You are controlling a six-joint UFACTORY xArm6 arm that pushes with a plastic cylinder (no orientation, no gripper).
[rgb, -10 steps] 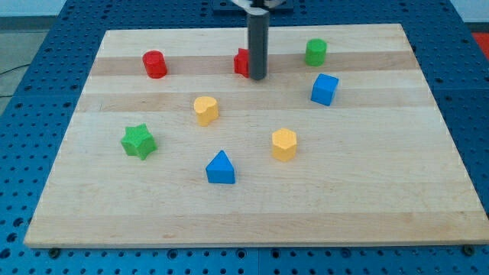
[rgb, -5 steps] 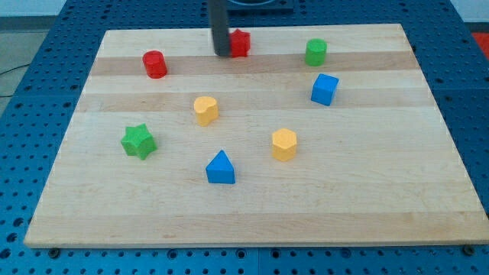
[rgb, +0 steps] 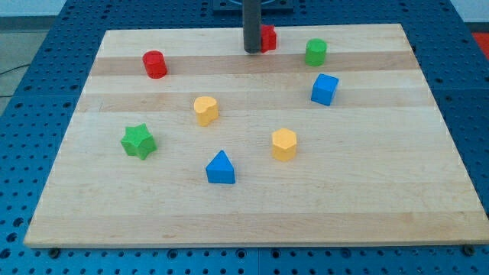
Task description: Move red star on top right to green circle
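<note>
One dark, smooth rod ends in my tip point(rgb: 251, 50), which has no jaws to judge and presses the left side of the glossy red star block point(rgb: 267, 37) near the pale wooden board's point(rgb: 367, 191) top edge. Rightward stands the green cylinder block point(rgb: 315, 52), apart from the star.

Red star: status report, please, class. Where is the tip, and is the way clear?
My tip touching red star on its left. Green circle further right. Gap between them clear.
</note>
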